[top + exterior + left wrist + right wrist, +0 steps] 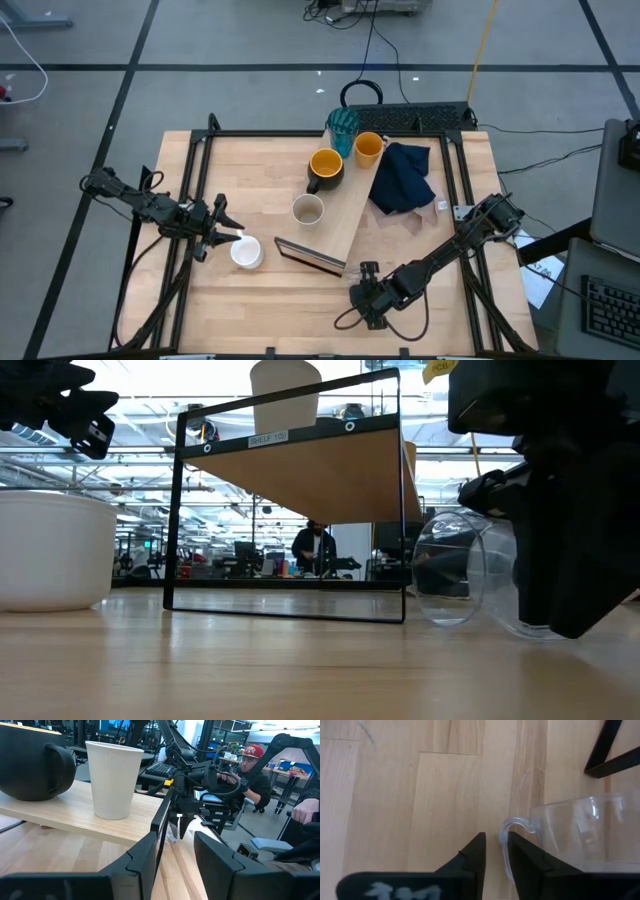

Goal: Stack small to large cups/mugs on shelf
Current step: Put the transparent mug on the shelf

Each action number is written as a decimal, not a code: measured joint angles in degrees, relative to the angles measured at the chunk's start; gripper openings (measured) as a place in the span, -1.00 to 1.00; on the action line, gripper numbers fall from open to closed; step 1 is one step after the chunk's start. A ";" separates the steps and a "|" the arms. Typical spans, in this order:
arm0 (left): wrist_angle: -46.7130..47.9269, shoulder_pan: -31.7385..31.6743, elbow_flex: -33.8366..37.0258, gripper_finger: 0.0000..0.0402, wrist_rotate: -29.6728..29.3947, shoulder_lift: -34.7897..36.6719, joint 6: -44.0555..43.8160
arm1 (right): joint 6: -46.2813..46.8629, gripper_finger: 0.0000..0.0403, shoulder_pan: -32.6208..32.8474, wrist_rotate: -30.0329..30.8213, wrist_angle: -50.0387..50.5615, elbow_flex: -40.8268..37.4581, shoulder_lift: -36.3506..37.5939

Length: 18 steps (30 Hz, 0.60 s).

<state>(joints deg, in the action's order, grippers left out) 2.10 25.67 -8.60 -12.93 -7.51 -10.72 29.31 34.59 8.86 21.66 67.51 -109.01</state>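
1. High view: the shelf (345, 215), a long flat light-wood board with a dark metal end frame, lies diagonally across the pale plank table (250, 310).
2. On or at its far end stand the teal ribbed tumbler (342, 128) and the smooth orange cup (368, 148); the dark mug with yellow inside (325, 168) sits at the board's left edge, and the beige cup (307, 210) rests on it further toward the near end.
3. A crumpled navy cloth (402, 178) lies just right of the board.
4. The left gripper (222, 237) sits at the table's left, fingertips well above the height of the round white mug (246, 252), which stands on the table just beside the shelf's dark end.
5. In the left wrist view its two dark fingers (145, 857) stand apart with nothing between them.
6. The right gripper (366, 303) is low at the table's near edge.
7. The right wrist view shows its fingers (475, 852) narrowly parted beside the thin curved handle of the small clear glass (580, 830); whether they pinch it is unclear.
8. In the low view the glass (470, 580) lies on its side on the table, transparent and smooth.
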 joint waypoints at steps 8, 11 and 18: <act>0.04 0.00 0.00 -0.33 0.00 0.00 -0.07 | -0.12 -0.60 -0.13 -0.15 0.01 -0.01 0.00; 0.04 0.00 0.00 -0.33 0.00 0.00 -0.07 | -0.22 -0.60 -0.13 -0.15 0.00 -0.04 0.00; 0.06 0.00 0.00 -0.33 0.00 0.00 -0.07 | -0.29 -0.60 -0.42 -1.53 0.01 -0.07 -0.05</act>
<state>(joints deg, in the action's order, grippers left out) 2.15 25.67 -8.60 -12.93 -7.51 -10.79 29.02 34.17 7.33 21.67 67.44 -109.06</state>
